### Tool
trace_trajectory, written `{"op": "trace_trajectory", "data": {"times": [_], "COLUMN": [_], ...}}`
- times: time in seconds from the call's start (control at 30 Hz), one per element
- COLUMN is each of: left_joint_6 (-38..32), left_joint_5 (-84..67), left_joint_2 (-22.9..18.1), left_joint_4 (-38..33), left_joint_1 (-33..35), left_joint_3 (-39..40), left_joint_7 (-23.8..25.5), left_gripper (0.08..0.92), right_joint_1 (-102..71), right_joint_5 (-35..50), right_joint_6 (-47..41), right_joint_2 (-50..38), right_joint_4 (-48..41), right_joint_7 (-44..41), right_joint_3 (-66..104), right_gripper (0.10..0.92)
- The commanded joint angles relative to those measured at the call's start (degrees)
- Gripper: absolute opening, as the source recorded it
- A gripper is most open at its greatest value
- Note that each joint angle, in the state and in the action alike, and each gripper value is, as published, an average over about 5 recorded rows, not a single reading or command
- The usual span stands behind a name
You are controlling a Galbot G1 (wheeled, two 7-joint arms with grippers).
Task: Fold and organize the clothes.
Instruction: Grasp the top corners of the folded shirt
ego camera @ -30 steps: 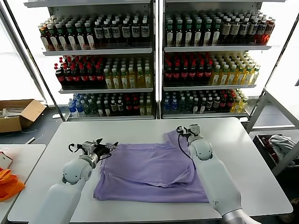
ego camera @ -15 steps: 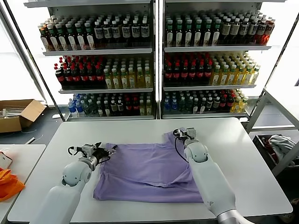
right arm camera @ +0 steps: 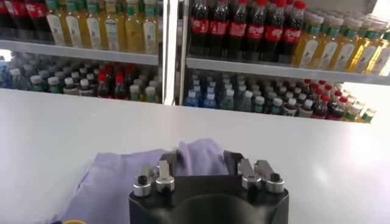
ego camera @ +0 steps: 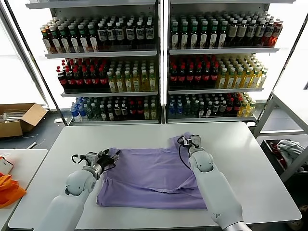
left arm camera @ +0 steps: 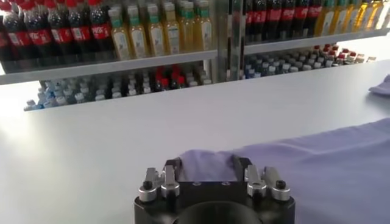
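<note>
A light purple short-sleeved T-shirt of thin soft fabric (ego camera: 154, 178) lay spread plain side up on the middle of the white tabletop (ego camera: 250, 159), partly folded, with a diagonal crease running across its right half and soft ripples along its near hem. One sleeve (ego camera: 180, 142) rose at the far right corner, bunched up towards the shelves. The near edge lay fairly straight and flat.

The left end effector (ego camera: 109, 158) sat low at the shirt's far left corner, its dark fingers (left arm camera: 172, 172) spread around a small raised tuck of lavender cloth that sat between them in the left wrist view. Whether the fingers actually pinched that cloth could not be told.

The right end effector (ego camera: 189, 141) was at the far right corner, on the bunched sleeve. In the right wrist view its fingers (right arm camera: 167, 163) stood apart with a hump of purple fabric (right arm camera: 198, 157) lifted between them; a firm grip could not be confirmed.

Behind the tabletop stood metal shelves packed with rows of drink bottles (ego camera: 125, 72). An open cardboard box (ego camera: 19, 118) sat on the floor to the left.
</note>
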Motion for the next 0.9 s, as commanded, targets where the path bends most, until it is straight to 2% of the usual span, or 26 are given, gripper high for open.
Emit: {"op": "trace_trajectory", "data": {"times": [0.03, 0.33, 0.5, 0.6, 0.9], "left_joint_6": [0.4, -2.2, -5.6, -8.2, -13.3], "left_joint_5": [0.2, 1.3, 2.4, 2.9, 3.3], "left_joint_2": [-0.1, -0.2, -0.1, -0.1, 0.2], "left_joint_4": [-0.7, -2.4, -4.1, -5.4, -11.2], "left_joint_1": [1.3, 2.6, 3.6, 4.5, 7.9], "left_joint_3": [0.1, -0.8, -1.7, -2.4, -4.7], "left_joint_7": [0.3, 0.5, 1.2, 1.5, 1.6], "left_gripper": [0.507, 0.247, 0.116, 0.09, 0.089], "right_joint_1": [-1.4, -3.3, -4.0, -4.4, -7.4], "right_joint_5": [0.1, 0.8, 1.4, 1.8, 2.4], "right_joint_6": [-0.6, -0.5, 0.1, 1.0, 4.3], "right_joint_2": [-0.8, -1.5, -1.6, -1.4, -1.5], "right_joint_4": [2.9, 5.8, 9.3, 11.8, 23.1], "right_joint_7": [0.2, 0.7, 1.0, 1.3, 1.7], "right_joint_3": [-0.2, 0.4, 1.1, 1.7, 3.0], "right_gripper": [0.395, 0.146, 0.113, 0.113, 0.113]}}
